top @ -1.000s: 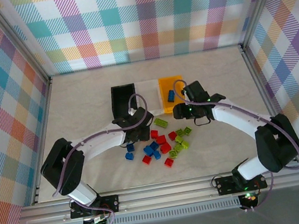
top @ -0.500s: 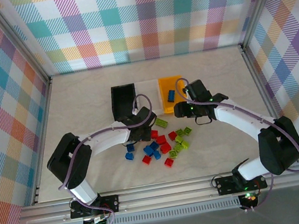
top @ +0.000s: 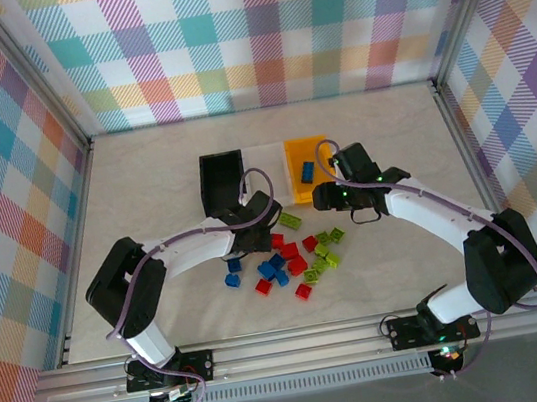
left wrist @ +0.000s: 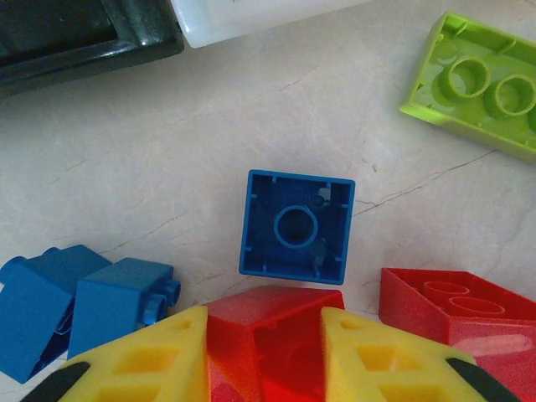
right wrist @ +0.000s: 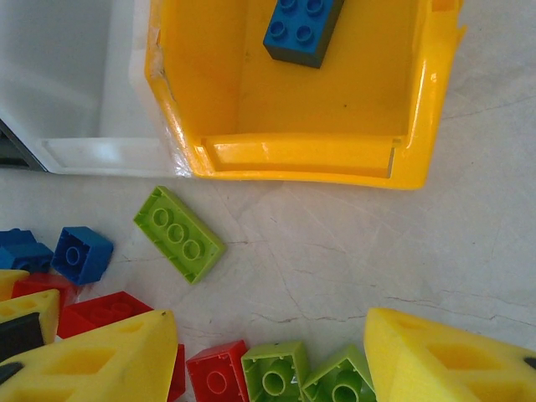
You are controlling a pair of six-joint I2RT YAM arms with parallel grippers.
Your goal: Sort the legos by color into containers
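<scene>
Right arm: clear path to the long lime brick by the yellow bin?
Probably yes. The long lime brick lies flat, bare table around it, just ahead of the open right gripper. The left gripper, closing on a red brick nearby, might crowd it.

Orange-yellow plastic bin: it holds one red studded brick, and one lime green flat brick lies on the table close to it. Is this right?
Not fully. The studded brick inside the orange-yellow plastic bin is blue, not red; the right wrist view shows it. The lime green flat brick does lie on the table close to it.
</scene>
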